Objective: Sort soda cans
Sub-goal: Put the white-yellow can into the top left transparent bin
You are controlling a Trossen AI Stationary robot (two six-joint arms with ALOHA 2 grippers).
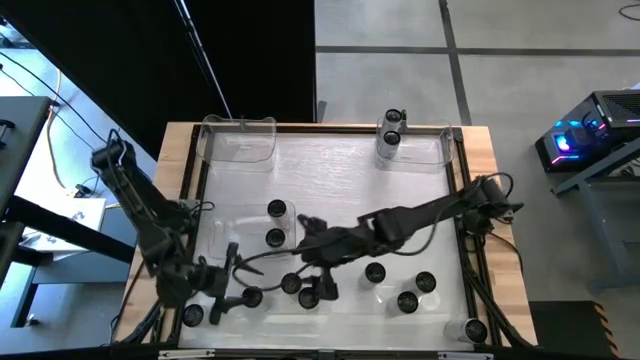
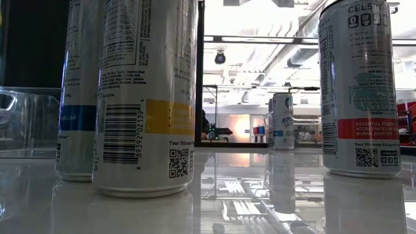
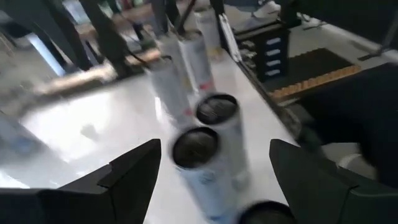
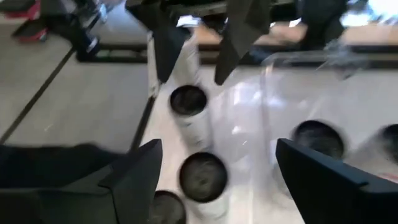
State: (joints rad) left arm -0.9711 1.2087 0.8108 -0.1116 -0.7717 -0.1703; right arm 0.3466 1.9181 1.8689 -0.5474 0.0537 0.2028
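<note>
Both claws hang wide open and hold nothing: the left claw and the right claw near the white desk's front edge, among the silvery-grey cylindrical soda cans standing there. Two more cans stand in a clear plastic tray at the back right corner.

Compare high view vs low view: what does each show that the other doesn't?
Only the high view: both arms, the left pincer and right pincer open over the near cans, the clear trays, one tray with two cans in it, and the cans' dark tops.

Only the low view: the printing on the cans' sides, such as the barcode and yellow band on the nearest can, and the room behind the table.

Both: upright soda cans on the white tabletop.
</note>
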